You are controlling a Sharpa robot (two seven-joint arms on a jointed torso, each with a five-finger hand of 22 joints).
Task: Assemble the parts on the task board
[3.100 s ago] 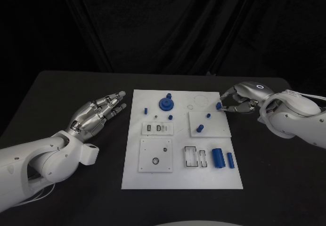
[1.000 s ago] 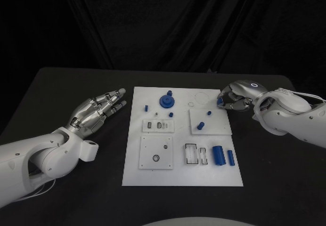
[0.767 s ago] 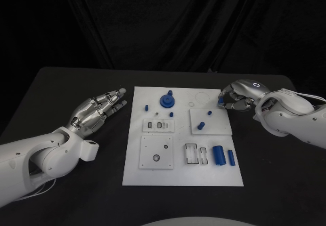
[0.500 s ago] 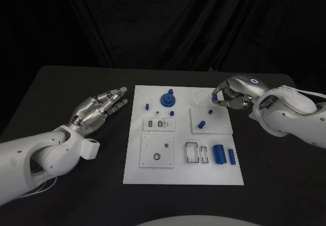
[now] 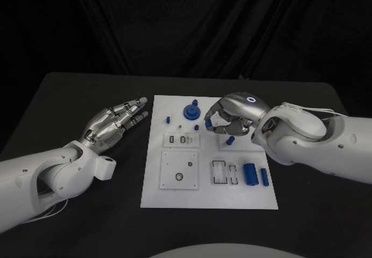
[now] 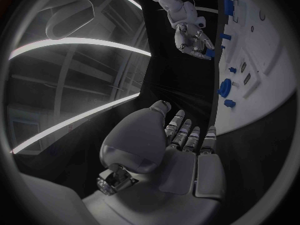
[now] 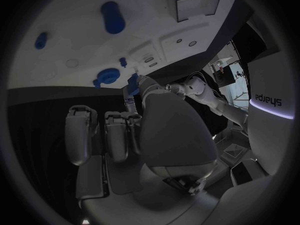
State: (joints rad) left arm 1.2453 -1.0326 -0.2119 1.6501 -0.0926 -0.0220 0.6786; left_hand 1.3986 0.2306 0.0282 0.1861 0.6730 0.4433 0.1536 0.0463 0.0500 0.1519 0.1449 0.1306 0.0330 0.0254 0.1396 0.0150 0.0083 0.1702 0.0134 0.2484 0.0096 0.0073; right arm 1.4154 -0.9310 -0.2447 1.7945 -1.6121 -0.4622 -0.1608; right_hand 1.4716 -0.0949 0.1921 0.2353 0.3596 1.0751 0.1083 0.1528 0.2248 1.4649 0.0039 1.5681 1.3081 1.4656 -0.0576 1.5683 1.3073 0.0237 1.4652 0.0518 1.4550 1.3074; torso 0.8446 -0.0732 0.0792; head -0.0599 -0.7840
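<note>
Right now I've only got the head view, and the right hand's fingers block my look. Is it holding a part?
Observer: Yes. The right wrist view shows a small blue part pinched at the fingertips of the right hand.
Operator: And is there anything in the left hand? I only see its back.
Observer: Nothing. The left wrist view shows the left hand with a bare palm and its fingers straight and apart.

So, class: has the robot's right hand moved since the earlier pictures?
Yes. The right hand has travelled from the task board's right edge inward over it, toward the blue gear.
</note>
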